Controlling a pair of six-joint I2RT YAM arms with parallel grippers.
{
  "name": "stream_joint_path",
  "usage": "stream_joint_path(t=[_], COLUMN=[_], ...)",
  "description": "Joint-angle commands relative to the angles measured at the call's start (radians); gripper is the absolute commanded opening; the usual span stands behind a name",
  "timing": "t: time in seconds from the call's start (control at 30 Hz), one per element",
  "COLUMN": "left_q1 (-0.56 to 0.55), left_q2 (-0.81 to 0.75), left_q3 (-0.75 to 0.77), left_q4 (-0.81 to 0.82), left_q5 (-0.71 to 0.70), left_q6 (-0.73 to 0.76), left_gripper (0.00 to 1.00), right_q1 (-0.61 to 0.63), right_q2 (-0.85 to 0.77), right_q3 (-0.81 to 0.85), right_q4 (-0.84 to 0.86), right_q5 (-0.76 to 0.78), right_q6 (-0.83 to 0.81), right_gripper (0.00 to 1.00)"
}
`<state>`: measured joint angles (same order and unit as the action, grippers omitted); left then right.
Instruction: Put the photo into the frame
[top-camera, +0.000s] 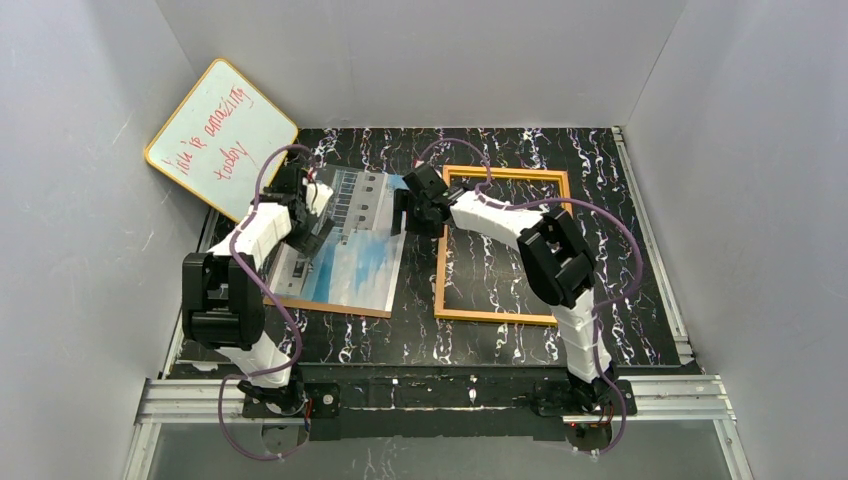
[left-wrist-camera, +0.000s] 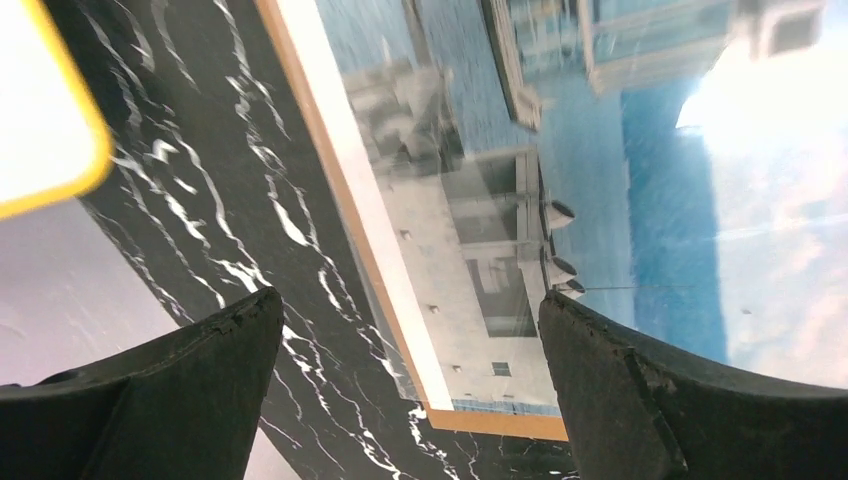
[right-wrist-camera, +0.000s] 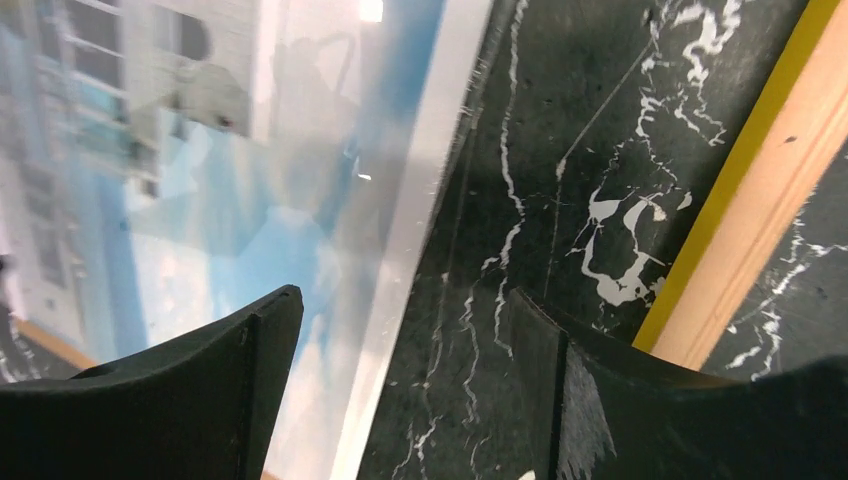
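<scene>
Top external has the photo (top-camera: 350, 265) flat toward the table's (top-camera: 420, 340) left edge, the frame (top-camera: 500, 318) beside it, left gripper (left-wrist-camera: 410, 310) and right gripper (right-wrist-camera: 400, 300) both wide open and empty, and a careless edge pinch could crease the print.

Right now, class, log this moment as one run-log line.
left gripper: open, above photo | right gripper: open, at photo edge nearest frame | photo: flat, beside frame, not in | frame: flat, empty

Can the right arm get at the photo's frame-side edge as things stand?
Probably yes. The right gripper is open, its jaws straddling that edge of the photo, with table between it and the frame. Nothing blocks it. Caveat: it lies flat on a backing board, so pinching may be hard.
</scene>
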<state>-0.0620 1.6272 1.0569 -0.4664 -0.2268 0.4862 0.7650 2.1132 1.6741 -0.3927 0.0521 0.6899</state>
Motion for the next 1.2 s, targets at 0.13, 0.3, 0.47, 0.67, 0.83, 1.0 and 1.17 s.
stream_joint_path(t=[0.13, 0.3, 0.47, 0.67, 0.83, 1.0, 1.17], left_q1=[0.0, 0.001, 0.001, -0.001, -0.001, -0.001, -0.001], left_q2=[0.025, 0.137, 0.226, 0.288, 0.341, 0.376, 0.397], left_q3=[0.26, 0.29, 0.295, 0.321, 0.34, 0.335, 0.311], left_q4=[-0.066, 0.068, 0.218, 0.287, 0.274, 0.277, 0.263], left_q5=[-0.023, -0.196, -0.332, -0.346, -0.328, -0.335, -0.287], left_q6=[-0.065, -0.077, -0.072, -0.098, -0.105, -0.113, -0.105], left_gripper=[0.98, 0.98, 0.98, 0.95, 0.86, 0.81, 0.76], right_q1=[-0.009, -0.009, -0.009, -0.018, -0.024, -0.025, -0.027], right_q2=[0.037, 0.043, 0.014, -0.02, -0.042, -0.054, -0.067], right_q3=[-0.01, -0.026, -0.091, -0.16, -0.199, -0.229, -0.252], right_q4=[0.044, 0.034, 0.063, 0.09, 0.115, 0.132, 0.144], right_q5=[0.061, 0.094, 0.108, 0.12, 0.121, 0.125, 0.134], right_q6=[0.101, 0.124, 0.135, 0.145, 0.155, 0.164, 0.175], right_gripper=[0.84, 0.84, 0.84, 0.84, 0.84, 0.84, 0.83])
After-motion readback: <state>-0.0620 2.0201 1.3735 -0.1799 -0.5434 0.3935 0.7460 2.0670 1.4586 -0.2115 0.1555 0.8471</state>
